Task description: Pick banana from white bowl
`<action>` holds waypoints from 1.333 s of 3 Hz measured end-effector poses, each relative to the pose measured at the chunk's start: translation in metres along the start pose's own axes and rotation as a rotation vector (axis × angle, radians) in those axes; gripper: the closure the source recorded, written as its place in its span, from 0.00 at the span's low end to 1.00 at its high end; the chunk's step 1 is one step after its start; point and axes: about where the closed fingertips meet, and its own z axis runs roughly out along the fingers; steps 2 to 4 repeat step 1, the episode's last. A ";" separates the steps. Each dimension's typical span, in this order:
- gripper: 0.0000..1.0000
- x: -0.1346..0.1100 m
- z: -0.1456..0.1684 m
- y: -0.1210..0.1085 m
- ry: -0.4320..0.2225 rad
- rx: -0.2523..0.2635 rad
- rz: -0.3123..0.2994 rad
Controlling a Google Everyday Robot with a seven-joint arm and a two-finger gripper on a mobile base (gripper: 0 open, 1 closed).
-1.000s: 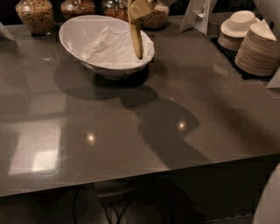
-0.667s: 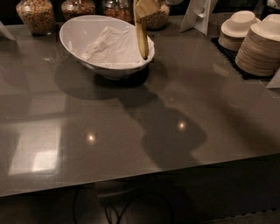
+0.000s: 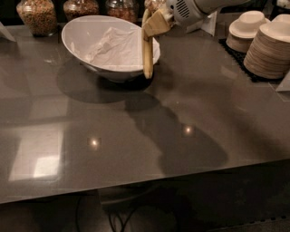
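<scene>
Shifted right, hand (image 3: 153,25) holds banana (image 3: 147,52) over white bowl (image 3: 78,36)'s rim.

The gripper (image 3: 154,23), above the white bowl's (image 3: 74,41) right rim, is pinching and hiding the banana's (image 3: 147,55) top; picture edges are cropping the arm (image 3: 199,7), jars (image 3: 38,14) and stacked plates (image 3: 271,50).

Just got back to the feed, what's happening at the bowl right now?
The gripper, reaching in from the upper right, is shut on the banana, which hangs nearly upright at the right rim of the white bowl. Only crumpled paper shows inside the bowl. Whether the banana's lower tip clears the rim is unclear.
</scene>
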 end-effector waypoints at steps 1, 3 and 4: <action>1.00 0.019 -0.001 0.019 -0.021 -0.049 0.037; 1.00 0.019 -0.001 0.019 -0.021 -0.049 0.037; 1.00 0.019 -0.001 0.019 -0.021 -0.049 0.037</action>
